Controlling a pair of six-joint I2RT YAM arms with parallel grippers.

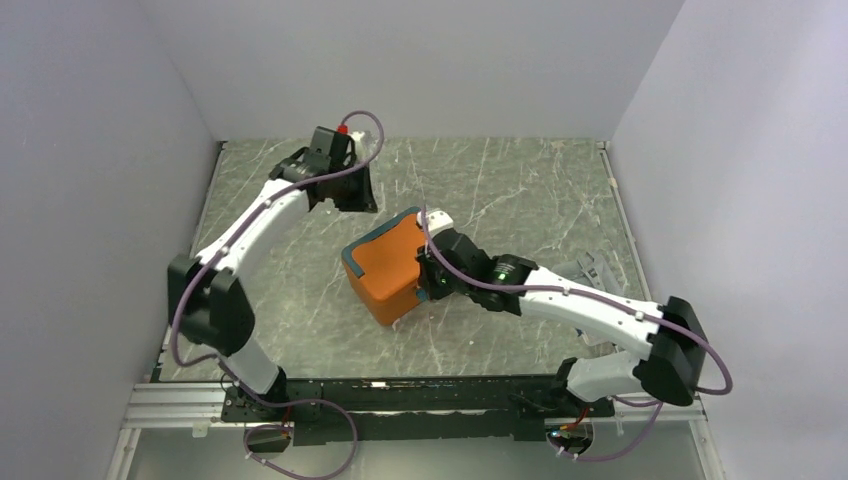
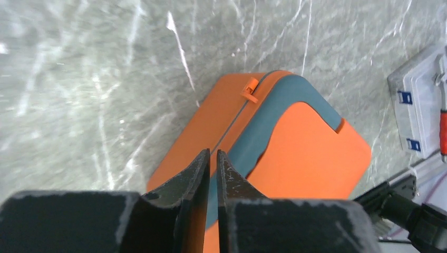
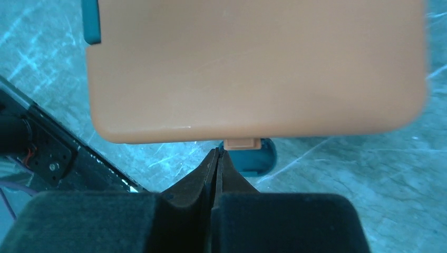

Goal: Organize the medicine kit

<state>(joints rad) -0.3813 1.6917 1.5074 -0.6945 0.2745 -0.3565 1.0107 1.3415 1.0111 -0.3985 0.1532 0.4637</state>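
Note:
The medicine kit [image 1: 385, 270], an orange box with a teal band, lies closed in the middle of the table at a slant. In the left wrist view the medicine kit [image 2: 295, 147] lies well below my left gripper [image 2: 213, 153]. That gripper's jaws are nearly together and hold nothing. From above, my left gripper [image 1: 355, 200] hangs high, behind and left of the box. My right gripper [image 1: 425, 278] is shut at the kit's right side. In the right wrist view my right gripper [image 3: 217, 152] has its tips beside a small orange tab [image 3: 241, 143] and the teal latch [image 3: 253, 161], under the kit [image 3: 253, 68].
A clear plastic organizer box [image 2: 416, 105] with blue clasps sits at the right, behind my right arm [image 1: 595, 270]. A red item [image 2: 443, 132] shows at its edge. White walls close in three sides, and a black rail [image 1: 400, 395] runs along the near edge.

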